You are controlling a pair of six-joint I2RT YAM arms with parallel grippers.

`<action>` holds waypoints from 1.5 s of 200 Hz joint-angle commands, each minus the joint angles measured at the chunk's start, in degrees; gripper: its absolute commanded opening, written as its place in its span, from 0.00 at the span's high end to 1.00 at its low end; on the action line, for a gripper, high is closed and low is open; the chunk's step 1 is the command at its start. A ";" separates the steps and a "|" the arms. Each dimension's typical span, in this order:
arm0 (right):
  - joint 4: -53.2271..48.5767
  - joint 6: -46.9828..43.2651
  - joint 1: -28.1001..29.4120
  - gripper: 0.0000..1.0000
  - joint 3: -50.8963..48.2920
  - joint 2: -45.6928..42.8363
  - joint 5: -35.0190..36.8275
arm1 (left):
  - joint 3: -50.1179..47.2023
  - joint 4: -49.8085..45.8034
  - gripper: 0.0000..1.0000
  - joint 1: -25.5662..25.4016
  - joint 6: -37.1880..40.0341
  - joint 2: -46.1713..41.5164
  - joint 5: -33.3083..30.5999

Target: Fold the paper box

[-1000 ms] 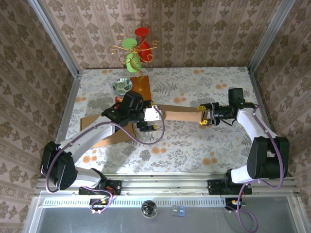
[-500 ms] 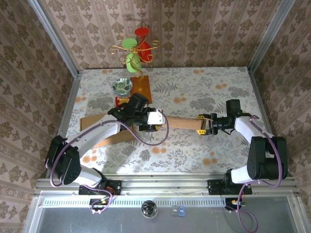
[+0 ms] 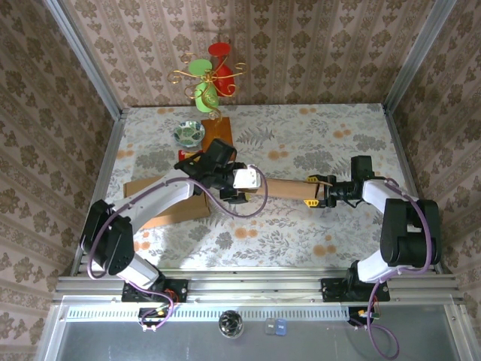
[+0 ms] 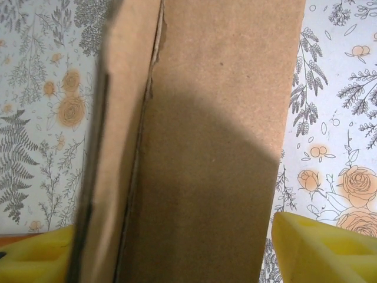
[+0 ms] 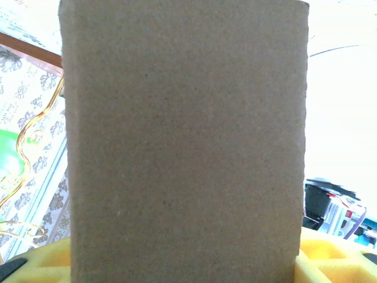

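- Counter (image 3: pixel 338 135): one flowered counter carries the whole scene.
- Box (image 3: pixel 282 188): two separate brown card pieces, not yet formed. One runs as a long band from the right jaws, to the left jaws; the other, wider, lies flat on the counter at the left. Holding the band at two spots likely keeps the span between them firm, so a panel can be turned on its crease.
- Arms: two, the left arm (image 3: pixel 158 199) reaching to the band's left end and the right arm (image 3: pixel 383 192) to its right end.
- Left jaws: partly open, straddling the band with yellow pads (image 4: pixel 318 247) at either edge. One flap (image 4: pixel 118 147) is turned up along a crease by the left pad. Whether these jaws pinch the card or merely bracket it cannot be told.
- Right jaws: about half open and closed across the band's end, with card filling the gap from pad to pad. They probably serve as the anchor while the other arm works the fold.
- Ornament (image 3: pixel 207 90): one wire stand with coloured discs, well beyond the left jaws and apparently no part of the job.
- Bowl (image 3: pixel 189 133): one, just beside the ornament and likewise clear of both jaws.
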 commanded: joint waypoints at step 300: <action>-16.74 -10.46 -2.93 0.31 9.91 -27.89 40.04 | 26.29 -22.57 0.43 3.88 -13.36 20.84 11.42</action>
